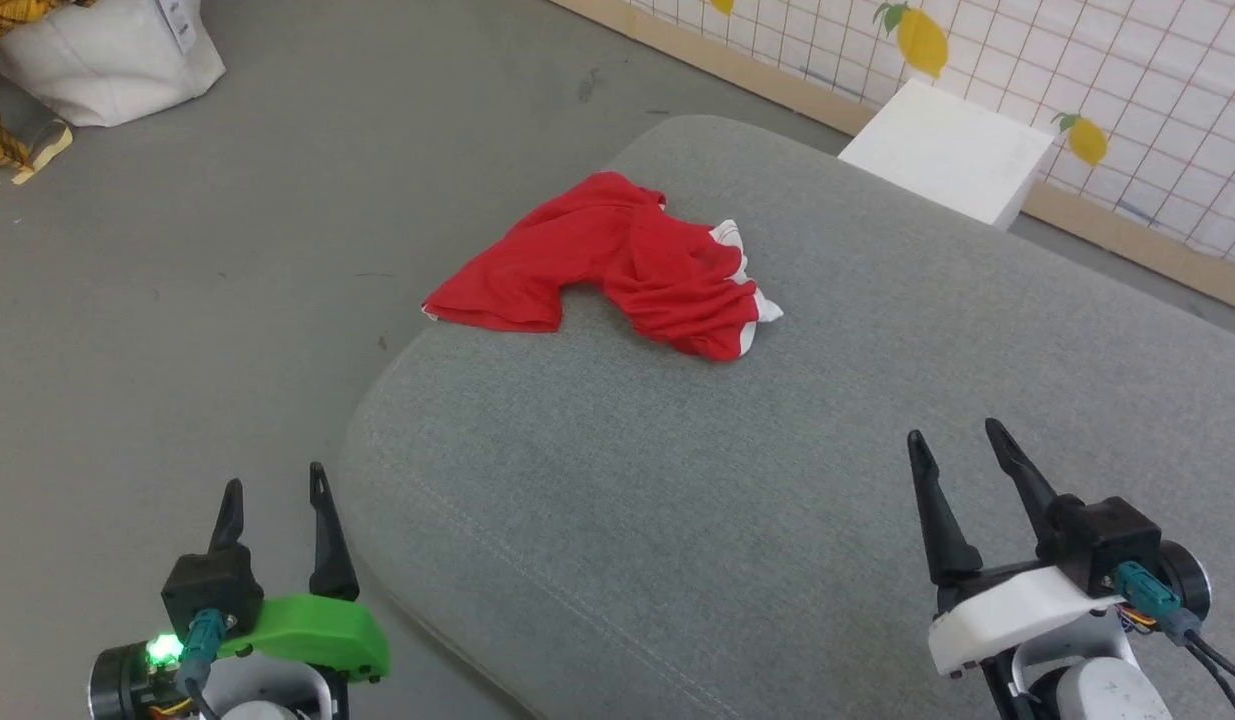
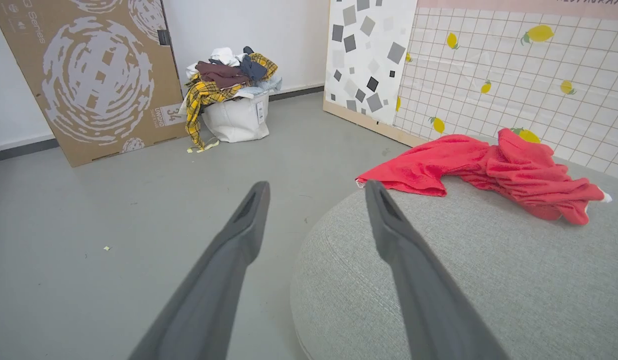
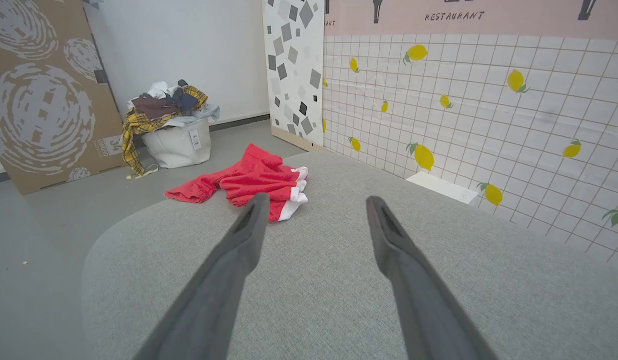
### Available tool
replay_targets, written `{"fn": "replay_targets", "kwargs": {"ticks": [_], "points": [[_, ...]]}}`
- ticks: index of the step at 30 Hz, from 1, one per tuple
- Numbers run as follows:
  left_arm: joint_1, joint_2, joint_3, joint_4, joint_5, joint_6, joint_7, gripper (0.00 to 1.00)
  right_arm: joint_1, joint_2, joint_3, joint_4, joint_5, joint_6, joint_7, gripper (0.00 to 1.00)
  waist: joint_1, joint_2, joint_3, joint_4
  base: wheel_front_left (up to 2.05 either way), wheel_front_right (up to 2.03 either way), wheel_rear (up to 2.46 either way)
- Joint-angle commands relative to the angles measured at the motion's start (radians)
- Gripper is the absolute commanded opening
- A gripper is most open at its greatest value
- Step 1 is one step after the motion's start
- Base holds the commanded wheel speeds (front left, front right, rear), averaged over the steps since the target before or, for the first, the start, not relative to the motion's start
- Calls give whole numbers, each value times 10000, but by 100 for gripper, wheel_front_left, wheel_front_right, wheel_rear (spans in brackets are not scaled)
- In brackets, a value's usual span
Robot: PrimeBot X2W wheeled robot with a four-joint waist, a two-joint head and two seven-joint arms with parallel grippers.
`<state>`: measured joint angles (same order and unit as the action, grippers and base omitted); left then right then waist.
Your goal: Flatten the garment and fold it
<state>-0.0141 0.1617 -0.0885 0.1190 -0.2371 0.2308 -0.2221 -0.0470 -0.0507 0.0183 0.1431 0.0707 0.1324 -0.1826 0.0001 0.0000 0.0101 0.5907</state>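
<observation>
Most of the ground ahead of the left pincer (image 1: 275,477) is a plain grey floor (image 1: 227,300). To that pincer's right, and spreading under the right pincer (image 1: 954,431), lies a big grey fabric cushion (image 1: 777,480) with a rounded edge. Far beyond the right pincer's fingertips stands a white tiled panel printed with yellow lemons (image 1: 1127,90). Far ahead of the left pincer a large printed cardboard box (image 2: 88,75) leans on the wall, and just beside it sits a white bag heaped with clothes (image 2: 236,117). A white block (image 1: 947,150) rests at the foot of the lemon panel, straight ahead of the right pincer.

The garment (image 1: 617,265), bright red with white trim, lies crumpled on the cushion near its far edge, ahead and to the right of the left pincer, ahead and to the left of the right one, and well apart from both. Its white trim faces the right pincer's side.

Both pincers are spread wide with nothing between their fingers.
</observation>
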Motion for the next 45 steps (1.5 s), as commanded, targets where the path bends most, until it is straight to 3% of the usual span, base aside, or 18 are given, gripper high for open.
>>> {"fn": "replay_targets", "kwargs": {"ticks": [1,6,14,23,25,32,37,44,45], "points": [[-147,141,12,-28,-164,50,-113,100,-246,4,19,-6,12,-17,-73,100,-1,0,209,-148,0,0,0],[-1078,471,190,-198,-496,-214,-111,100,-713,5,142,-320,-342,-17,117,100,-1,0,1279,-924,0,0,0],[-3829,1618,894,155,-1441,-1180,955,100,-1660,5,300,-937,-825,-17,346,100,-1,0,3654,-3016,0,0,0],[-6593,3313,1442,987,-2748,-2379,3465,100,-2552,5,483,-952,-729,-17,10,100,-1,0,5852,-4945,0,0,0],[-6958,3449,1622,1140,-3325,-2506,4287,100,-2758,5,524,-884,-613,-17,-110,100,-1,0,6240,-5329,0,0,0],[-7168,4032,2182,2048,-4363,-2025,6669,100,-3071,5,639,-514,-43,-17,-546,100,-1,0,7008,-6386,0,0,0],[-6862,3846,2389,2614,-4924,-1538,7702,100,-3137,5,580,-240,91,-17,-699,100,-1,0,7158,-6632,0,0,0],[-6021,3437,2176,3019,-5671,-863,9944,100,-3179,5,435,-31,141,-17,-775,100,-1,0,6667,-6487,0,0,0],[-5908,3422,2117,2974,-5700,-821,10148,60,-3166,5,420,2,133,-17,-778,100,-1,0,6555,-6442,0,0,0]]}}
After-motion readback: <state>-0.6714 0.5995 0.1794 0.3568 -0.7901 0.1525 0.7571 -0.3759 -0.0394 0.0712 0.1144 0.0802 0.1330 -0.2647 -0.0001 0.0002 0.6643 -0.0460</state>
